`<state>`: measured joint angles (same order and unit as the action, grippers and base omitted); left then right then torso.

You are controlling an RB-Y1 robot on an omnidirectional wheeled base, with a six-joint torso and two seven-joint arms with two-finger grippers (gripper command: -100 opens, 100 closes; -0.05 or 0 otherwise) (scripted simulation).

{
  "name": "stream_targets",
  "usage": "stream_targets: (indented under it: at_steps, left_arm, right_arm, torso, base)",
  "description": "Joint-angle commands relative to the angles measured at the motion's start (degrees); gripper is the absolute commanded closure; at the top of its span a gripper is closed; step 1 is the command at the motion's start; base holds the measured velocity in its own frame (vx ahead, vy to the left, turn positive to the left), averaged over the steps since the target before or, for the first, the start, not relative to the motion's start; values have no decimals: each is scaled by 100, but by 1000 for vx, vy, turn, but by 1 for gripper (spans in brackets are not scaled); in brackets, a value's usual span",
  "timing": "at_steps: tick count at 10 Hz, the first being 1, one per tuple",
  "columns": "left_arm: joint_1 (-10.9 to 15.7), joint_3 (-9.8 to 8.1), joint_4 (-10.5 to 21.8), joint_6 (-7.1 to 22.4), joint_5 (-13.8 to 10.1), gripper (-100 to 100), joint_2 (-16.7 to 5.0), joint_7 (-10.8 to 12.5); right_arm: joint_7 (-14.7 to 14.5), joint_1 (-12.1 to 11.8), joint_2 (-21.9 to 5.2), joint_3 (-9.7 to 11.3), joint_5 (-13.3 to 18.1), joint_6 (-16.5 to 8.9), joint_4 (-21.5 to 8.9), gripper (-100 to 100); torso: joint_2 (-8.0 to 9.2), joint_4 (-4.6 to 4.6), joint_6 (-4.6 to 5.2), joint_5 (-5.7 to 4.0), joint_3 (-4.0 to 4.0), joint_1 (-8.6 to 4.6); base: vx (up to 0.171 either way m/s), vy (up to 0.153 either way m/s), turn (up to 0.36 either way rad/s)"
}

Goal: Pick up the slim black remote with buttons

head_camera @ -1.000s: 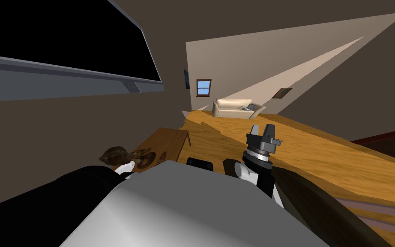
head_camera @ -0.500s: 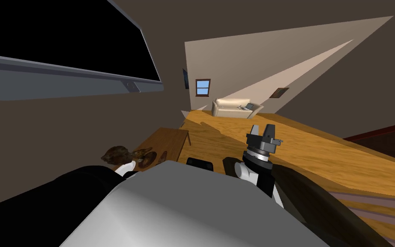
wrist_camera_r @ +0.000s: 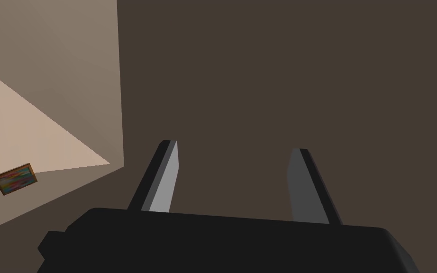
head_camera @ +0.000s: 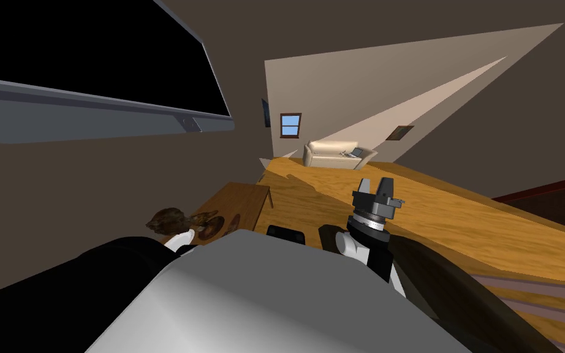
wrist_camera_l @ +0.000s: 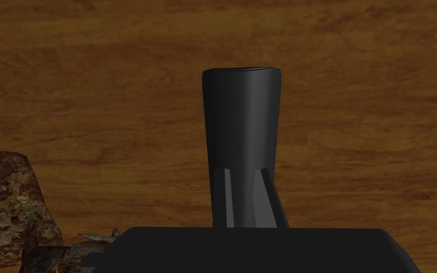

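A low wooden worktop stands on the plank floor of a brown-walled room, with a cream sofa, a small window and a framed picture at the far end. A wide black area lies above a grey ledge. The left wrist view looks close onto the worktop's grain. There the left pincer is clenched on the slim black remote, both fingers pressing its sides. Its buttons are hidden, and whether it has left the wood cannot be told. A mottled brown lump sits just beside it. In the head view, the right pincer is raised over the floor, blades spread and empty.
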<state>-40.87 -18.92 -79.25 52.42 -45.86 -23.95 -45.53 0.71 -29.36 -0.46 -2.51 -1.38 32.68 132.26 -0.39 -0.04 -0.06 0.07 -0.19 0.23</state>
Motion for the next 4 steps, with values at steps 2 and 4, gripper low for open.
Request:
stream_targets:
  at_steps: [2,4]
  left_arm:
    - [-225,-155,-269,229,-187,100,-121,-134]
    - [-169,-128,-184,176,-156,0,-105,-121]
  right_arm:
    - [0,-1,0,0,0,0,0,0]
    - [0,0,0,0,0,0,0,0]
  torso:
    - [-12,-3,-2,-4,-6,-8]
    - [-15,-2,3,-2,-9,-9]
  base:
    - [59,-28,73]
    - [15,-7,9]
